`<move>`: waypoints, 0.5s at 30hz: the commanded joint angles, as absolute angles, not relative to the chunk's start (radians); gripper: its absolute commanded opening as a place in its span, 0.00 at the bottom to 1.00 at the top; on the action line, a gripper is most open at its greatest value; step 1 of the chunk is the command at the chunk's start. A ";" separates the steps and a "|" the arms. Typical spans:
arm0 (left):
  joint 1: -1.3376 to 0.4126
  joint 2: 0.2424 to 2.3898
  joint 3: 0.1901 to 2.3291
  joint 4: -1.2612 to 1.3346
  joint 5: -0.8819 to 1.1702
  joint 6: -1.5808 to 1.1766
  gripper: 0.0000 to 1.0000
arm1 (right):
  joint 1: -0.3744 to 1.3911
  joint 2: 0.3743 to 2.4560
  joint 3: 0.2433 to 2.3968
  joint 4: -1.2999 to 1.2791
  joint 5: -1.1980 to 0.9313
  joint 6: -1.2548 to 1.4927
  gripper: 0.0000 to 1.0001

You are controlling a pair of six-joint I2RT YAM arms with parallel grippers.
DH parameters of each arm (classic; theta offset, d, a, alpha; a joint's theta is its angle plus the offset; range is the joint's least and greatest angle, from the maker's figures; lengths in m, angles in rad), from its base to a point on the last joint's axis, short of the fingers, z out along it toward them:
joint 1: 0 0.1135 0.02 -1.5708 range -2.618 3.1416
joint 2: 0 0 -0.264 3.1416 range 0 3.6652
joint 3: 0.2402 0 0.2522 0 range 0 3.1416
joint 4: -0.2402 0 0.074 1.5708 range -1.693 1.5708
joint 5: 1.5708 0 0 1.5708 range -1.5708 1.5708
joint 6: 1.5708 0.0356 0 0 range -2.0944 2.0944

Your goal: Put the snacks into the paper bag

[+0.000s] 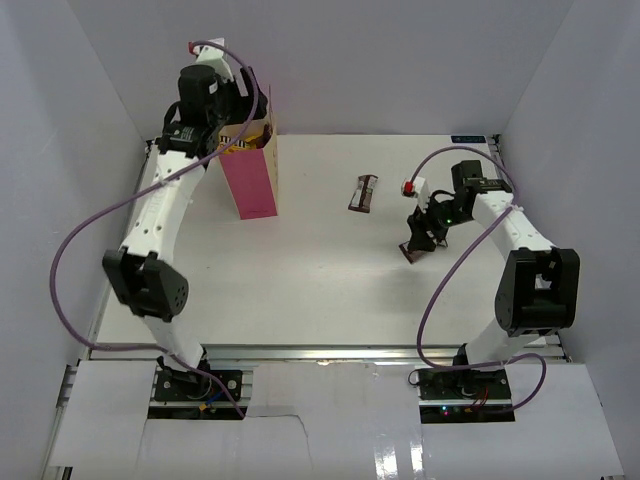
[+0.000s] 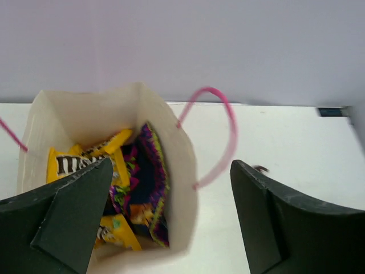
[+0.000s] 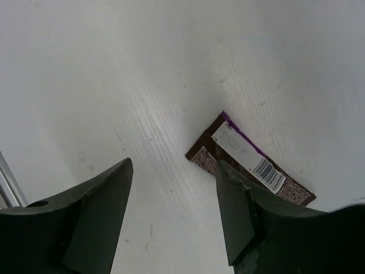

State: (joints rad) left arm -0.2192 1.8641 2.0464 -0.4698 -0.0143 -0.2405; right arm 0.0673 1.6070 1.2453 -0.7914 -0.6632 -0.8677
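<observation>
Table [image 1: 320,270]: white, walled in by white panels, your two arms bolted at the near edge.

Left arm [image 1: 160,220]: reaches to the far-left corner. Your left gripper [image 2: 171,171] hangs above the mouth of the paper bag [image 1: 255,180]. Its jaws are spread wide with nothing between them.

Right arm [image 1: 520,250]: bent in over the right side of the table. Your right gripper [image 3: 174,168] is low over the surface, its jaws apart and one end of a brown bar showing between them. It has hold of nothing.

Paper bag: upright at the far left of the table, pink side towards the top camera, mouth open. One pink loop handle [image 2: 225,125] arches over the rim on the table side.

Inside the bag, by the left wrist view: a blue-purple pack [image 2: 145,182] leans on the right-hand wall, and yellow packets [image 2: 71,162] with dark print lie to its left, partly behind one finger.

Loose snacks, two:
- brown bar [image 1: 364,192], flat on the table, mid-far, well apart from both grippers.
- second brown bar [image 3: 251,162], flat on the table, barcode label up, just beside the right gripper's outer finger and partly hidden by it.
</observation>
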 commanded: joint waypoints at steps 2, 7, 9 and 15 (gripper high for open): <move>-0.222 1.489 1.700 -0.339 0.204 -0.293 0.98 | 0.061 1.591 1.211 -0.997 -0.534 -1.377 0.67; -0.219 1.149 1.311 -0.262 0.297 -0.415 0.98 | 0.051 1.617 1.178 -0.976 -0.410 -1.766 0.68; -0.218 1.077 1.158 -0.253 0.336 -0.475 0.98 | 0.051 1.689 1.224 -0.973 -0.384 -1.767 0.67; -0.218 0.827 0.754 -0.019 0.455 -0.832 0.98 | 0.048 1.838 1.311 -0.864 -0.288 -1.746 0.62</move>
State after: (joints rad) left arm -0.2195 0.8669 0.8646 -0.1406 0.3603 -0.6224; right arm 0.0532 1.8061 1.2713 -0.9081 -0.3592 -1.6817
